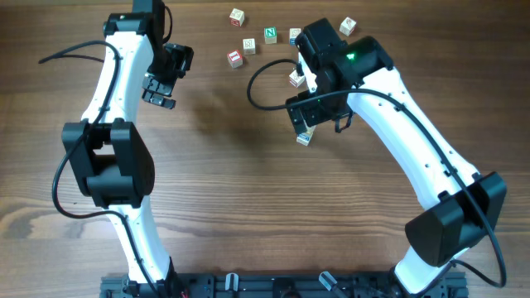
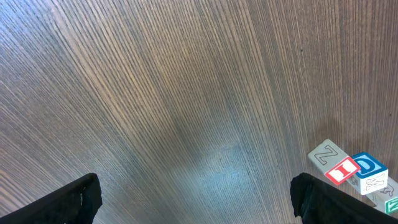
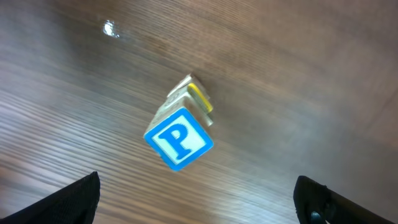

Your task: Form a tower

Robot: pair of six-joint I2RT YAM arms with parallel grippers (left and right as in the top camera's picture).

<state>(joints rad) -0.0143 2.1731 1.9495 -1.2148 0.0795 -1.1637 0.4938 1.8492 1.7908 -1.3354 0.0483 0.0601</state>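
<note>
Nearest the right wrist camera is the blue P cube (image 3: 180,142), the top of the tower (image 1: 305,137). The tower stands right of table centre, directly under the right gripper (image 3: 196,186). That gripper's jaws stand wide apart, clear of the stack on both sides and holding nothing. A yellow-faced cube (image 3: 200,99) sits beneath; the total count is hidden. The left gripper (image 2: 196,199) is likewise apart and empty. Judgement: stacking is under way, not complete. Several loose cubes (image 1: 248,45) remain on the far side.
</note>
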